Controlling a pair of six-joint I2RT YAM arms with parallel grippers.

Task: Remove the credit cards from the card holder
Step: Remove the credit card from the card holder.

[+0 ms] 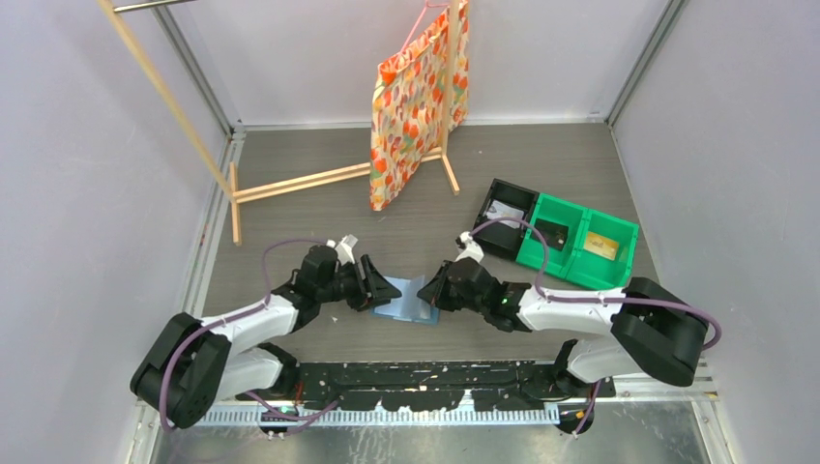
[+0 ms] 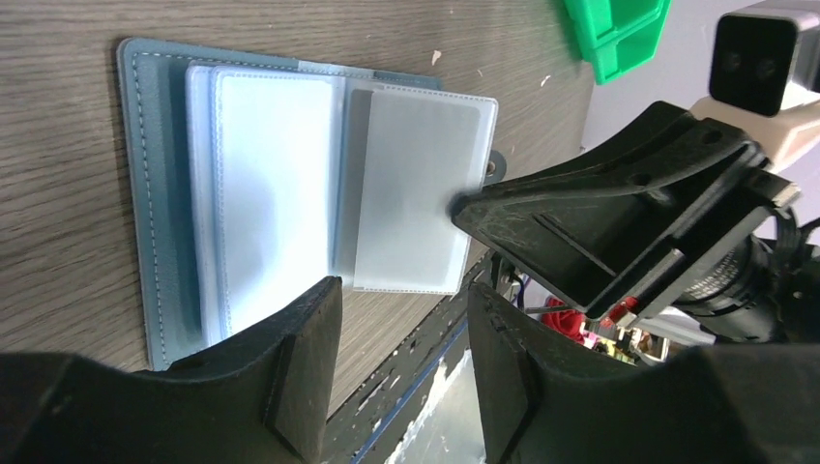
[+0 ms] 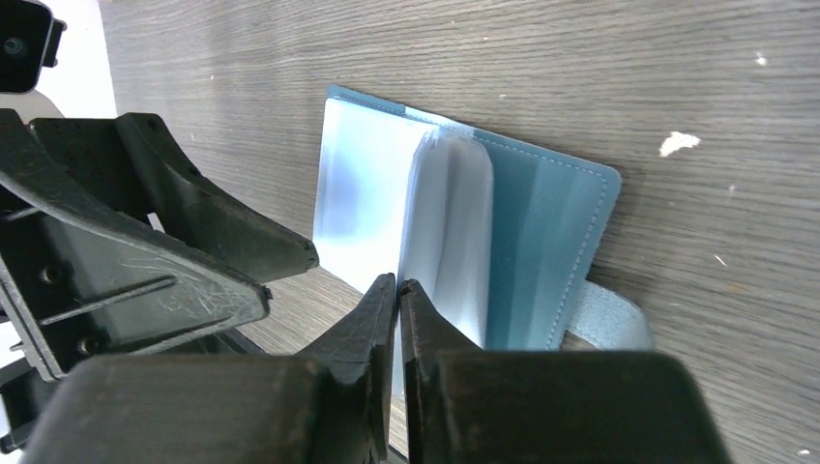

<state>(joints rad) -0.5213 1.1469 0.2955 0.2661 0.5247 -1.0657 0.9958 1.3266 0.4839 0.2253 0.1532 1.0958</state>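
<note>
The teal-blue card holder (image 1: 411, 302) lies open on the table between my two grippers, its pale translucent sleeve leaves (image 2: 261, 184) fanned out. My right gripper (image 3: 398, 282) is shut on the edge of one leaf (image 2: 416, 184), which stands lifted off the others. I cannot tell whether a card sits inside that leaf. My left gripper (image 2: 404, 290) is open just off the holder's near edge, with nothing between its fingers. A whitish credit card (image 1: 508, 210) lies in the black bin and a tan one (image 1: 601, 245) in the green bin.
The black bin (image 1: 495, 190) and the green bins (image 1: 619, 229) stand at the right rear. A patterned bag (image 1: 416, 101) hangs on a wooden rack (image 1: 300, 181) at the back. The holder's strap (image 3: 609, 319) sticks out on the table.
</note>
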